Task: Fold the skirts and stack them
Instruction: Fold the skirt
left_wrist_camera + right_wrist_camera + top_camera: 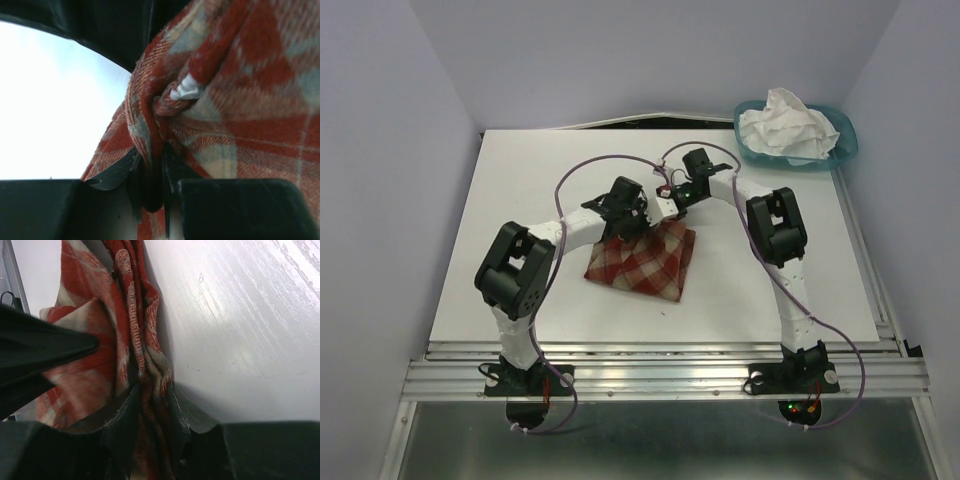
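Left pincer (150, 176), right pincer (151, 407) grip far edge of plaid skirt (648, 265), seemingly above table (520, 185).

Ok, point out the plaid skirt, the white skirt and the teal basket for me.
plaid skirt (645, 268), top external view, its lower spread part.
white skirt (785, 125), top external view, middle of the crumpled heap.
teal basket (847, 140), top external view, its right-hand wall.

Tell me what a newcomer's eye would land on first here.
The red-and-cream plaid skirt sits in the middle of the table, its far edge pinched by the left gripper and the right gripper close together. A crumpled white skirt fills the teal basket at the far right corner.
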